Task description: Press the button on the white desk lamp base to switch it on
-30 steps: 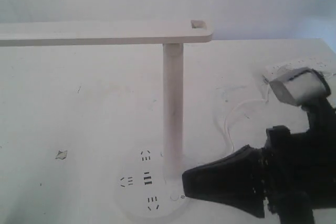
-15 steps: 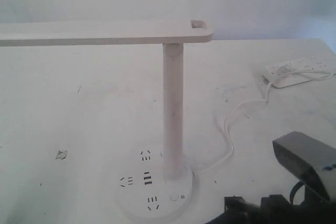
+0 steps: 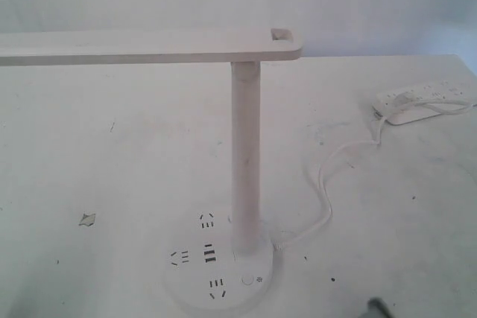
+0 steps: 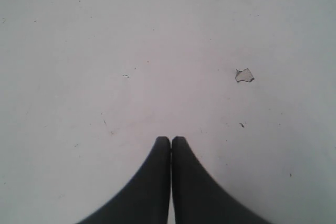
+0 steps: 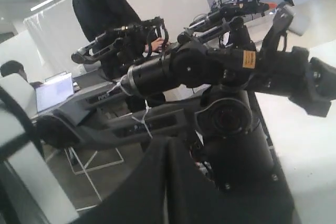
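The white desk lamp base (image 3: 195, 282) lies at the near middle of the table, with dark socket slots, a slim pole (image 3: 245, 154) and a long flat arm (image 3: 149, 45) reaching left. The button (image 3: 247, 281) sits on the base's right front, a tiny sun mark beside it, and nothing touches it. My right gripper (image 5: 167, 141) is shut with nothing in it and points off the table toward the room. Only a dark scrap (image 3: 380, 309) shows at the exterior view's bottom edge. My left gripper (image 4: 171, 139) is shut and empty over bare table, away from the lamp.
A white power strip (image 3: 425, 102) lies at the back right, and its cord (image 3: 324, 184) runs down to the base. A small chip (image 3: 87, 219) marks the tabletop on the left. In the right wrist view, another arm (image 5: 226, 66) and a person (image 5: 105, 9) stand beyond the table.
My right arm, whose shut fingers were right beside the button, has pulled back down and to the right, almost wholly out of the exterior view. The lamp has not moved.
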{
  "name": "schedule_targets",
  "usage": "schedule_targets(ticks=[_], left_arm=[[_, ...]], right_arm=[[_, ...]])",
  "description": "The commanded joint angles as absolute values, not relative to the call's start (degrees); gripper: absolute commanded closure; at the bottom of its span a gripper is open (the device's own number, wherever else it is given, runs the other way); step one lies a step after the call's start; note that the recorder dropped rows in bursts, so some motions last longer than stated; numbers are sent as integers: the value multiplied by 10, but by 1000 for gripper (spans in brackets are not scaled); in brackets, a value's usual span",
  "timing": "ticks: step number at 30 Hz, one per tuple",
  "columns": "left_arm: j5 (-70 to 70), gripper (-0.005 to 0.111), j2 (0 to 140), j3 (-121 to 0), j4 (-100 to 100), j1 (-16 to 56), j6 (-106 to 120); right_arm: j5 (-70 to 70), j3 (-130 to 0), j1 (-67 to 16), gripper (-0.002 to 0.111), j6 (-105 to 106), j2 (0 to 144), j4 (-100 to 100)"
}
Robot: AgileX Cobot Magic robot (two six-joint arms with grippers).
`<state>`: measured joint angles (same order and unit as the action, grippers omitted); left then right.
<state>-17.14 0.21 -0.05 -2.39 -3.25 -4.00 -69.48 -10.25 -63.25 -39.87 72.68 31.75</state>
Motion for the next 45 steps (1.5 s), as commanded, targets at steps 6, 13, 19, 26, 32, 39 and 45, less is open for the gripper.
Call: schedule_targets(ticks=[6, 13, 19, 26, 32, 39, 45], left_arm=[[-176, 107, 0, 0, -22, -30, -41], [-176, 107, 0, 0, -22, -30, -41], [-176, 107, 0, 0, -22, -30, -41], [-176, 107, 0, 0, -22, -30, -41], [-176, 107, 0, 0, -22, -30, -41], [-176, 107, 0, 0, -22, -30, -41], [-176, 107, 0, 0, -22, -30, -41]], right_arm=[[-699, -112, -820, 108, -34, 842, -124], [-673, -112, -823, 108, 169, 845, -565], [-627, -112, -823, 108, 217, 844, -627], [-466, -112, -823, 108, 206, 801, -451], [-362, -112, -823, 108, 219, 713, -383], [-355, -71, -823, 108, 241, 601, -390], [-462, -38, -823, 108, 256, 554, -498]])
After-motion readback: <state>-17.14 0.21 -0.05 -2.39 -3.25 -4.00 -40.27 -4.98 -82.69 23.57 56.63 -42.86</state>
